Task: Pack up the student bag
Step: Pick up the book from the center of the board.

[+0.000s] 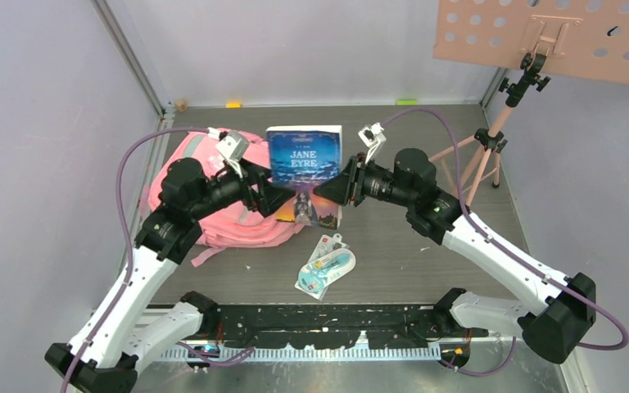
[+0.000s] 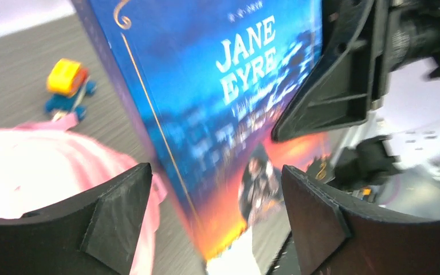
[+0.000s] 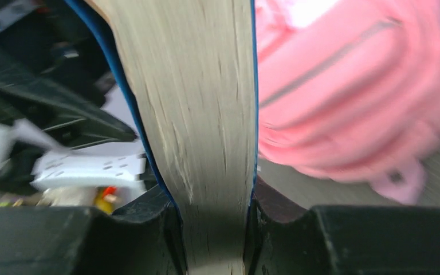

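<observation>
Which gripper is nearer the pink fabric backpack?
Left: left gripper is at the right edge of the pink fabric backpack; right gripper, further right, clamps the blue Jane Eyre paperback.

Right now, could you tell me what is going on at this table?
The right gripper is clamped on the page edge of a Jane Eyre book, holding it upright. The left gripper is open, with a finger on either side of the book but not gripping it. The pink student bag lies on the table by the left arm, and the book is not in it yet. A small blister pack lies nearer the arm bases.
</observation>
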